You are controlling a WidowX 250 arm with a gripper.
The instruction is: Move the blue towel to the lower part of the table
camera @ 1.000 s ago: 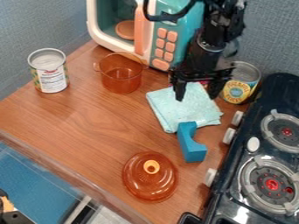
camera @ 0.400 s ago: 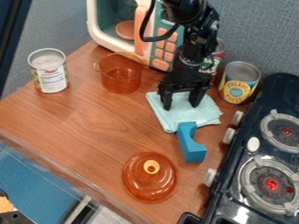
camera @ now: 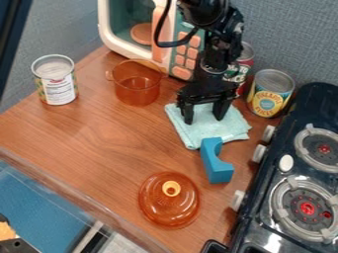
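Camera view, taken from near edge to far. Closest to the camera on the wooden surface (camera: 99, 143) sat a transparent orange-brown lid (camera: 170, 205), its pale yellow knob (camera: 171, 188) facing up. To the right stood the dark toy stove (camera: 254, 220), white knobs along the side facing the surface, two round burners on top. Beyond the lid and between it and the towel lay a blue block (camera: 216, 165) with a curved notch in its right side; its far end overlapped the towel's near edge.

The towel (camera: 208, 132), pale blue and folded, lay in the upper right part of the surface, beyond the block. My fingers (camera: 189, 113) pointed down over its far half, one to the left and one to the right, standing apart with towel visible between them. Whether the tips pressed on the cloth I could not tell.

Right of the towel, near the stove, stood a can with a yellow label (camera: 269, 96). On the left side were a transparent orange-brown pot (camera: 137, 89) and, farther left, a can with a white label panel (camera: 59, 84). Behind my fingers and partly hidden by my arm stood a red can (camera: 244, 64). Farthest back was the toy microwave (camera: 188, 47), a round brown piece (camera: 141, 33) inside.
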